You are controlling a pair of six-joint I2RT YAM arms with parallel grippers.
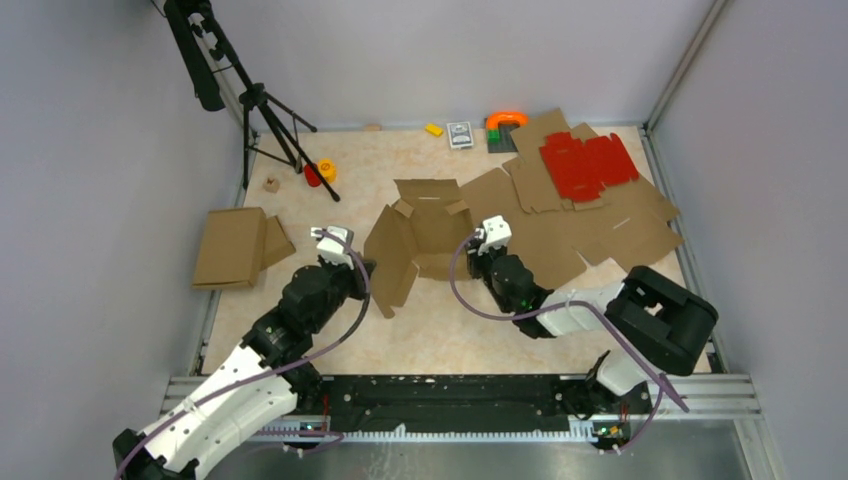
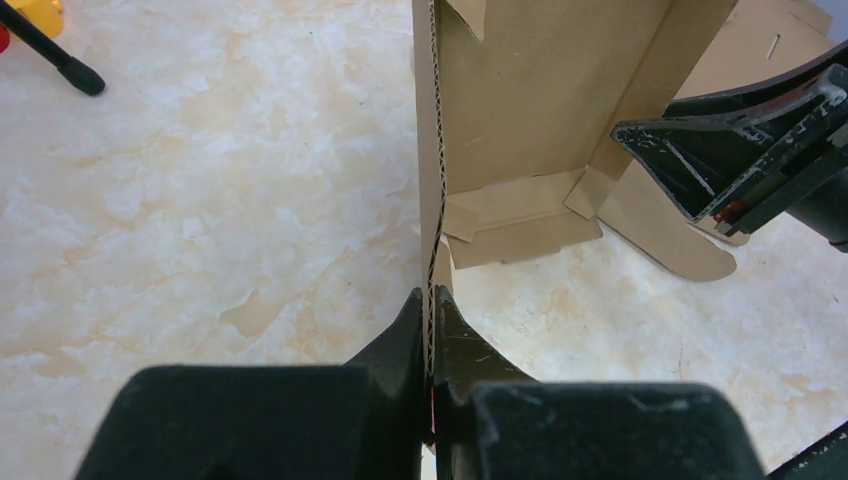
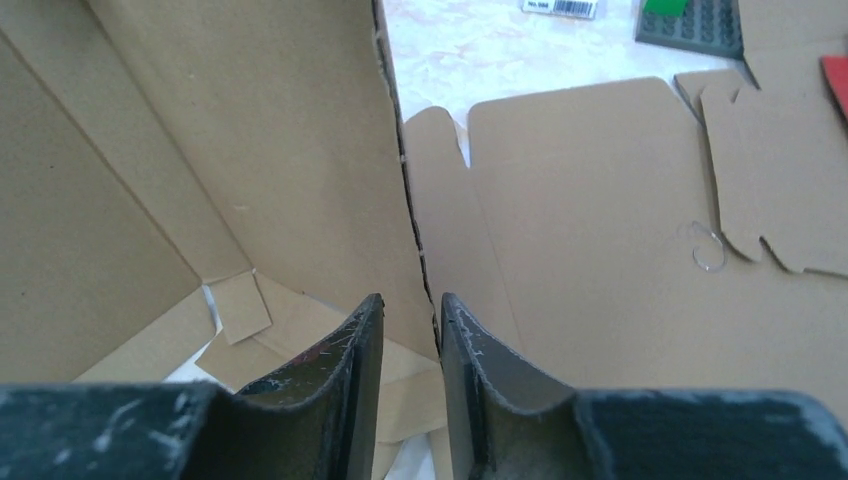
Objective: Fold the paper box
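Item: paper box (image 1: 415, 240), mid-table (image 1: 450, 335). Half-formed: walls raised, side flaps and tabs not yet tucked. Left gripper (image 2: 430, 305) clamped on its left wall edge. Right gripper (image 3: 410, 305) has jaws slightly apart, astride the right wall edge.

Paper box (image 1: 420, 235): plain brown, unprinted; table (image 1: 440, 335): cream marbling with pale orange veins; die-cut sheet (image 1: 588, 165): bright red; small block (image 1: 434, 129): yellow; left gripper (image 2: 431, 305): black; tripod (image 1: 262, 110): black.

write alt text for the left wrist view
The black left gripper is shut on the upright wall edge of the large plain brown cardboard paper box, which stands partly folded on a beige marbled tabletop.
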